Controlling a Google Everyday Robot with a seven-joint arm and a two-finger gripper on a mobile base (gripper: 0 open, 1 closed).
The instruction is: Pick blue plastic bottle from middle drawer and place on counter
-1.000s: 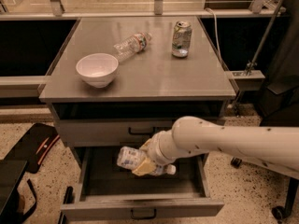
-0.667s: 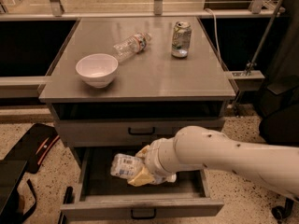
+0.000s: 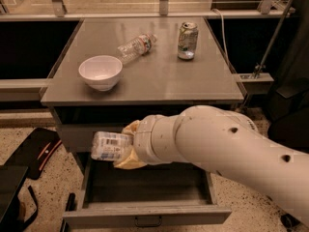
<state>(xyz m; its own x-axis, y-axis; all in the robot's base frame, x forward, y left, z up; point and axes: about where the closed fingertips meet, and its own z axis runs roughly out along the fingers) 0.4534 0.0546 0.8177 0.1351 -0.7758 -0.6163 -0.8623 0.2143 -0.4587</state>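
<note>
While the middle drawer [image 3: 149, 190] stood open down low, the gripper [image 3: 126, 148] hung above it, just under the front edge of the counter [image 3: 164, 81], with its fingers squeezed around the blue plastic bottle [image 3: 109, 146], which lay on its side. The picking part looked done. The bottle had yet to go up onto the counter, by the white bowl [image 3: 100, 71], clear bottle [image 3: 136, 46] and can [image 3: 187, 41].

Speckled floor [image 3: 50, 192] (a black bag [image 3: 35, 151] lies left), metal railing [image 3: 120, 16] behind.
</note>
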